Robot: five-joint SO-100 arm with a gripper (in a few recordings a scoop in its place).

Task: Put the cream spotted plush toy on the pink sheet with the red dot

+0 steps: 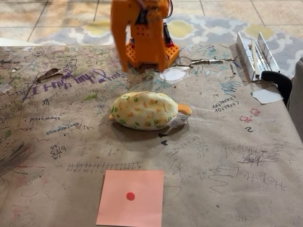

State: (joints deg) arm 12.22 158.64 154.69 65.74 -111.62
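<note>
Scribbled brown table (227,156): orange arm (142,33) folded upright behind the cream spotted plush toy (144,111); pincer state unclear.

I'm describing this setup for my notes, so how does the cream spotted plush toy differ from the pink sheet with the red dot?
The cream spotted plush toy is rounded and puffy; the pink sheet is flat and square. The toy carries many green and orange spots, while the sheet has a single red dot at its centre. The toy lies mid-table, near the orange arm; the sheet sits at the near edge. Both rest on the scribbled brown table, apart.
</note>
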